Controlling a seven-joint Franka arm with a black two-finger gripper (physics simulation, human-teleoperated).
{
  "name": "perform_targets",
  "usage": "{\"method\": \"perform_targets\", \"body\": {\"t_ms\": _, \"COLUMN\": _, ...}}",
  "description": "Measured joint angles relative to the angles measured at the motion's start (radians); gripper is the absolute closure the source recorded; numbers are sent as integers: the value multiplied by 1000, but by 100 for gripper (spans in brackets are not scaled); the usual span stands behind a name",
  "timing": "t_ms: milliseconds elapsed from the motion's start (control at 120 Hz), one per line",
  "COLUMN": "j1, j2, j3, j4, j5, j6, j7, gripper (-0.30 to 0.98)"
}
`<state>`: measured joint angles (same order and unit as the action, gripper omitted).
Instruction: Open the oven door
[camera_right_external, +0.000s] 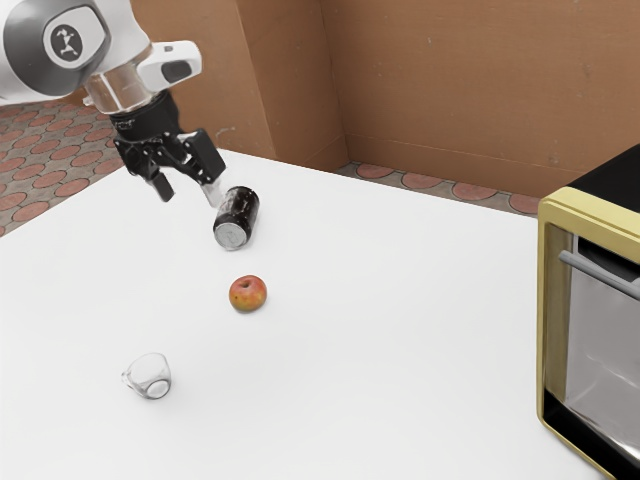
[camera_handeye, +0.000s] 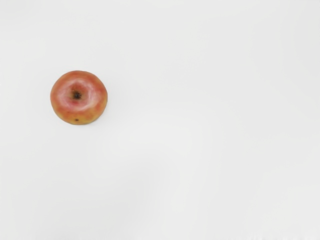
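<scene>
And here's the oven (camera_right_external: 548, 320), out at the exterior view's right on the white surface (camera_right_external: 400, 400), its door (camera_right_external: 607, 360) set in the yellow frame and, by the look of it, shut. The jaws stand wide with nothing between them, up at the exterior view's left, well apart from that target! The grip to go for is the slim grey handle (camera_right_external: 600, 275) running across the door's upper part; it should be rigid, likely smooth, so a slip along the bar is the danger. Take it squarely, above and below, clear of the pane, which may be glassy and dislike a knock. I'd expect a stiff panel, light enough on its hinge, so it's a steady pull following the swing, no yanking!
</scene>
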<state>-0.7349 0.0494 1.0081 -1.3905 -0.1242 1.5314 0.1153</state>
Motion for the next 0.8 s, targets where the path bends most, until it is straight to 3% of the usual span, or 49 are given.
{"method": "perform_targets", "body": {"t_ms": 167, "j1": -54, "j2": 0, "j3": 1, "j4": 4, "j5": -6, "j6": -4, "j7": 35, "gripper": 0}}
{"method": "perform_targets", "body": {"t_ms": 233, "j1": -87, "j2": -31, "j3": -7, "j4": 94, "j5": -5, "j6": -19, "j7": 55, "gripper": 0}}
{"method": "perform_targets", "body": {"t_ms": 300, "j1": -69, "j2": -172, "j3": -175, "j4": 178, "j5": -26, "j6": -36, "j7": 152, "gripper": 0}}
{"method": "perform_targets", "body": {"t_ms": 367, "j1": -58, "j2": -224, "j3": -338, "j4": 206, "j5": -41, "j6": -54, "j7": 260, "gripper": 0}}
{"method": "perform_targets", "body": {"t_ms": 433, "j1": -66, "j2": -258, "j3": -612, "j4": 179, "j5": 72, "j6": -41, "j7": 373, "gripper": 0}}
{"method": "perform_targets", "body": {"t_ms": 500, "j1": -78, "j2": -245, "j3": -771, "j4": 161, "j5": 161, "j6": -24, "j7": 479, "gripper": 0}}
{"method": "perform_targets", "body": {"t_ms": 633, "j1": -74, "j2": -330, "j3": -867, "j4": -91, "j5": 237, "j6": 75, "j7": 669, "gripper": 0}}
{"method": "perform_targets", "body": {"t_ms": 800, "j1": -72, "j2": -256, "j3": -884, "j4": -139, "j5": 261, "j6": 228, "j7": 867, "gripper": 0}}
